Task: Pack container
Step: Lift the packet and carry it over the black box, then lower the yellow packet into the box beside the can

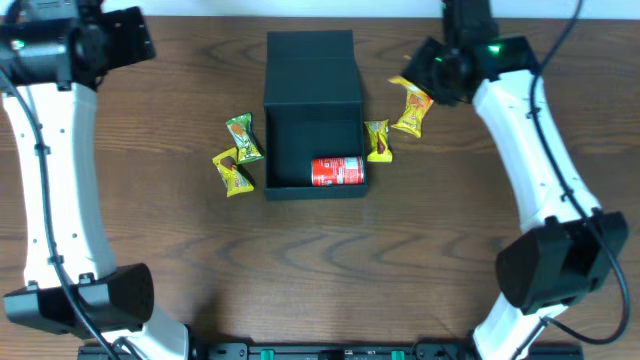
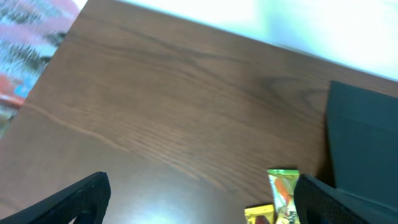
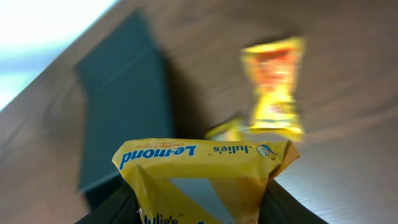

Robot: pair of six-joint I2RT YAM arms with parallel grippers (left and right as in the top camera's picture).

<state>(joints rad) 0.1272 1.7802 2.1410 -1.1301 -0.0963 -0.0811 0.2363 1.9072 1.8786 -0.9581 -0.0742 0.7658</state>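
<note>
The black container [image 1: 312, 120] stands open mid-table, its flap lid [image 1: 310, 55] laid back, a red can [image 1: 337, 172] lying inside near the front wall. My right gripper [image 1: 418, 80] hovers off the container's back right corner, shut on a yellow Le-mond packet [image 3: 199, 180] that fills the space between the fingers [image 3: 289, 205]; the same packet [image 1: 402, 86] shows as a yellow edge from overhead. An orange-yellow packet [image 1: 413, 112] and a smaller one [image 1: 378, 140] lie on the table below it. My left gripper [image 2: 202, 205] is open over bare wood at the far left [image 1: 130, 40].
Two green-and-yellow packets [image 1: 243, 138] [image 1: 233, 172] lie left of the container; they also show by my left gripper's right finger [image 2: 336, 199]. The table's back edge [image 2: 186, 22] runs close behind the left gripper. The container's dark side [image 2: 364, 137] rises at the right.
</note>
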